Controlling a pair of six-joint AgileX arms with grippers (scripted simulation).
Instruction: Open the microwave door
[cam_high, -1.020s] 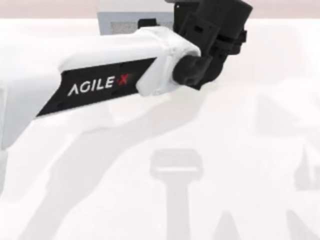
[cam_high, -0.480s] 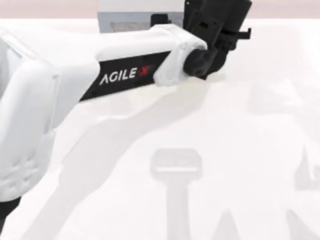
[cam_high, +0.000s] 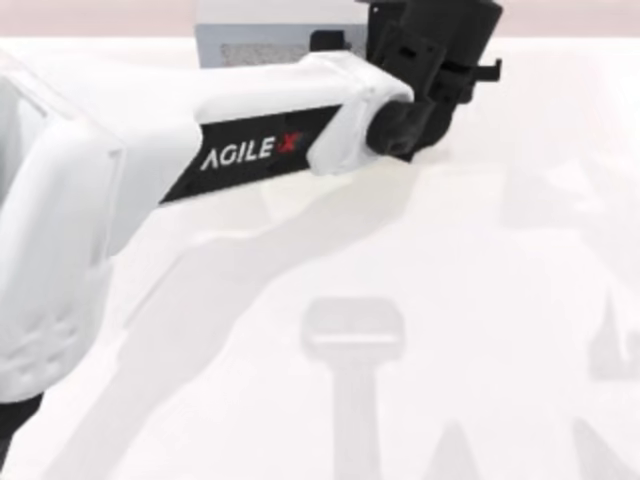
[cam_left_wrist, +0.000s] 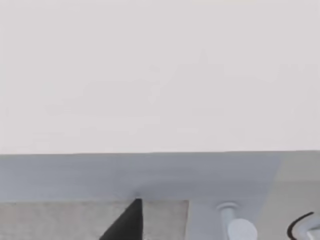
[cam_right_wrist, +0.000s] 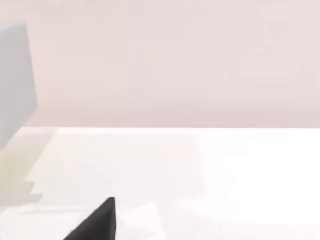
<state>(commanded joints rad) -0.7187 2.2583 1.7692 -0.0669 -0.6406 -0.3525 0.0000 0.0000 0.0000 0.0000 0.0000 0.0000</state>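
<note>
Most of the microwave (cam_high: 270, 30) hides behind my left arm; end effector (cam_high: 440, 40) grip unclear.

top view: looks straight down on the pale surface (cam_high: 480, 300); the left arm (cam_high: 150, 170) passes close beneath the lens; the microwave (cam_high: 270, 30) sits at 12 o'clock.
left wrist view: pressed close to the microwave's front, with a knob (cam_left_wrist: 240, 227) near the frame edge.
right wrist view: low over the surface, facing the far wall.
shared: all three views catch the microwave.
</note>
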